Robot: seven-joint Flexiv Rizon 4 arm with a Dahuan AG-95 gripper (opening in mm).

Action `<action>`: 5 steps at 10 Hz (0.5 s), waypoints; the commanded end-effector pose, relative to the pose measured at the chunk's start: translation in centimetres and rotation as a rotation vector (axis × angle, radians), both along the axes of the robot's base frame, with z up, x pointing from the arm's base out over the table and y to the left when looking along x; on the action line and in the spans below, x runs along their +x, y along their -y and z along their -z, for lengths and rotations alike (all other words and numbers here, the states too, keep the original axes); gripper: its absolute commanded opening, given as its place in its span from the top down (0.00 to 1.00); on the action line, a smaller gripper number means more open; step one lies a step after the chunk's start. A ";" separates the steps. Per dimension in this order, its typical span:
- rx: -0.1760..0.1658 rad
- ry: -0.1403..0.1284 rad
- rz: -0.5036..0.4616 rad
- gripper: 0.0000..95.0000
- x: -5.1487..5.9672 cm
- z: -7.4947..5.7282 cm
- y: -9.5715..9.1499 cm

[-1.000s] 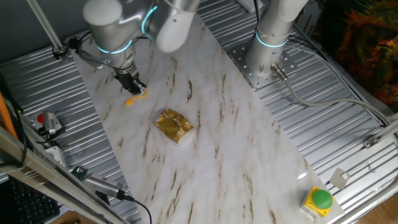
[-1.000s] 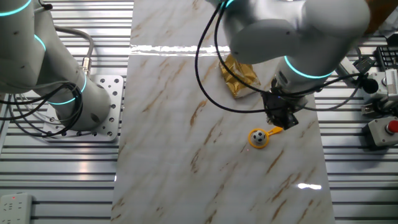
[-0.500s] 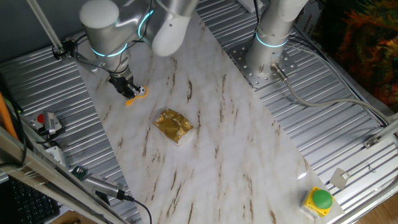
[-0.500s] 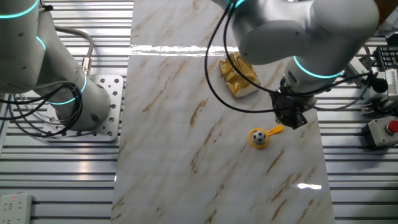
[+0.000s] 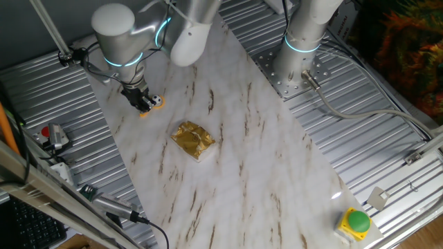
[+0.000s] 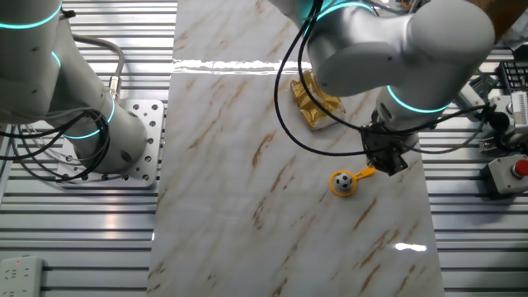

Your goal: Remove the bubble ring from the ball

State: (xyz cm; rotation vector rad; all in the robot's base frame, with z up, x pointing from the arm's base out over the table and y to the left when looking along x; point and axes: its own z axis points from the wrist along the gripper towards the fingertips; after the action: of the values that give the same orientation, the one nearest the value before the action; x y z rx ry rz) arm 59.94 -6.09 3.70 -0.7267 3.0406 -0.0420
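Observation:
The bubble ring (image 6: 352,178) is a small orange-yellow hoop with a short handle, lying flat on the marble board. The ball (image 6: 341,181), white with black patches, sits inside the hoop. My gripper (image 6: 386,162) hangs low just beyond the outer end of the handle, and its dark fingers (image 6: 378,156) hide that tip. I cannot tell whether the fingers touch the handle or how wide they stand. In the one fixed view my gripper (image 5: 143,102) covers part of the ring (image 5: 156,103), and the ball is visible.
A crumpled gold foil packet (image 6: 317,102) lies on the board behind the ring, also seen in the one fixed view (image 5: 193,140). A second arm's base (image 5: 299,52) stands beside the board. A green button (image 5: 358,220) sits at one corner. Red-button boxes (image 6: 513,171) lie on the slatted table near my gripper.
My gripper has shifted from over the handle outward to the handle's far end and settled there. The ring and the ball have not moved.

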 end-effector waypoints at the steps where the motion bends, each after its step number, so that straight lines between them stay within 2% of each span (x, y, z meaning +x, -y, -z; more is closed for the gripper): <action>1: -0.001 0.010 -0.001 1.00 0.1 0.6 0.3; 5: 0.003 0.008 -0.019 1.00 0.2 0.8 0.9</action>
State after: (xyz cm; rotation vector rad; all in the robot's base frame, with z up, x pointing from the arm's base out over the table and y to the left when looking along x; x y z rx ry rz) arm 60.13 -7.01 2.96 -0.7559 3.0284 -0.0370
